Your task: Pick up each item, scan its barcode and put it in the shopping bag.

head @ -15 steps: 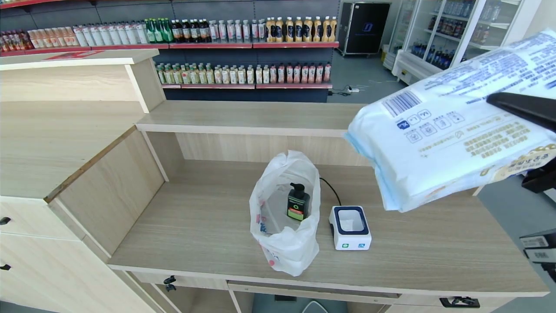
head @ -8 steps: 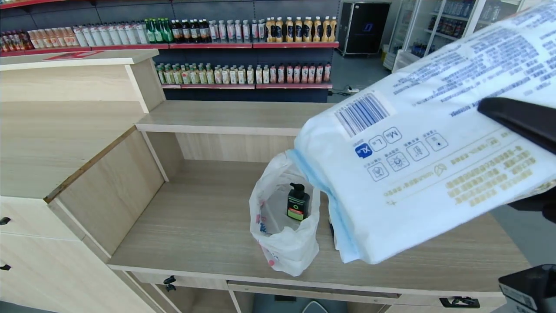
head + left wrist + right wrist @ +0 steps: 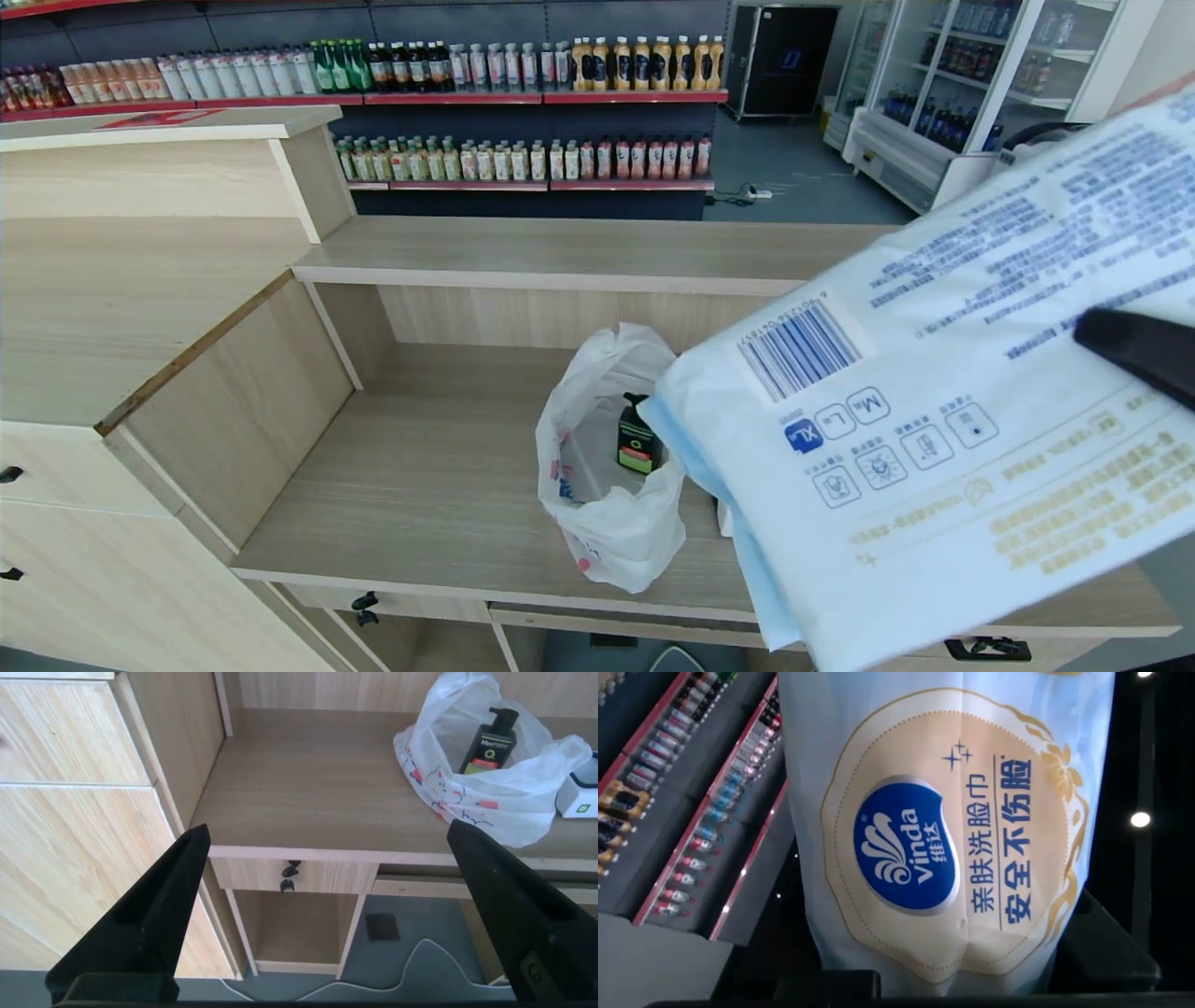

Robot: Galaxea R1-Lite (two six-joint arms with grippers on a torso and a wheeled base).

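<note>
Right gripper (image 3: 1120, 350), clamped on the tissue pack (image 3: 934, 467), holds it barcode (image 3: 798, 350) up at 3 o'clock from the shopping bag (image 3: 607, 532), apparently to position it over the scanner (image 3: 579, 789).

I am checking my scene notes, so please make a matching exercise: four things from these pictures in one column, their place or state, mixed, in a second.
1. white pack
2. pump bottle
3. shopping bag
4. left gripper

A. open, holding nothing
B. standing on the counter
C. lifted above the counter
D. inside the shopping bag

Pairs: 1-C, 2-D, 3-B, 4-A
</note>
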